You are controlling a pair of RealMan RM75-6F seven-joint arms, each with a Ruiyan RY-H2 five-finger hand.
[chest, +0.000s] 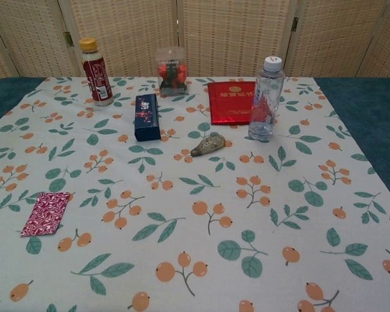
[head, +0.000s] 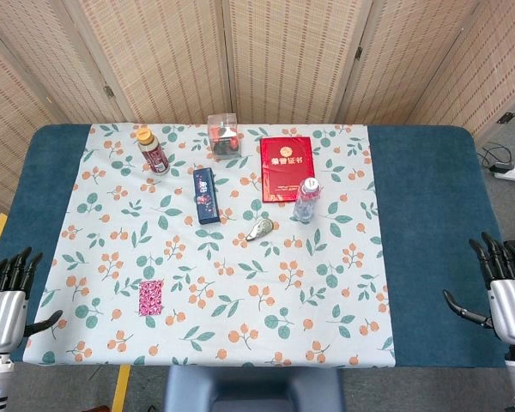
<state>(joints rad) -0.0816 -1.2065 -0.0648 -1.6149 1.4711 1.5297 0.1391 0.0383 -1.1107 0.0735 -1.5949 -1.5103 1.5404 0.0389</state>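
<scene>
1. The left hand (head: 9,296) and the right hand (head: 502,287) wait at the near table corners, fingers spread, holding nothing.
2. Nearest the left hand is the pink packet (head: 151,297), lying flat, near left.
3. Nothing looks started; a long reach inward comes first.

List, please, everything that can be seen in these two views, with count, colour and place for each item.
Table: one, dark blue, under a floral cloth.
Cloth: one, pale with orange berries and green leaves, over the table's middle.
Drink bottle: one, dark red label, yellow cap, upright at far left.
Clear box: one, red contents, far centre.
Red booklet: one, gold lettering, flat, far right of centre.
Water bottle: one, clear, white cap, upright by the booklet's near corner.
Blue box: one, dark blue, lying flat.
Small packet: one, greyish, centre.
Patterned sachet: one, red and white, near left.
Left hand: one, silver and black, open, off the table's left edge.
Right hand: one, likewise, right edge.
</scene>
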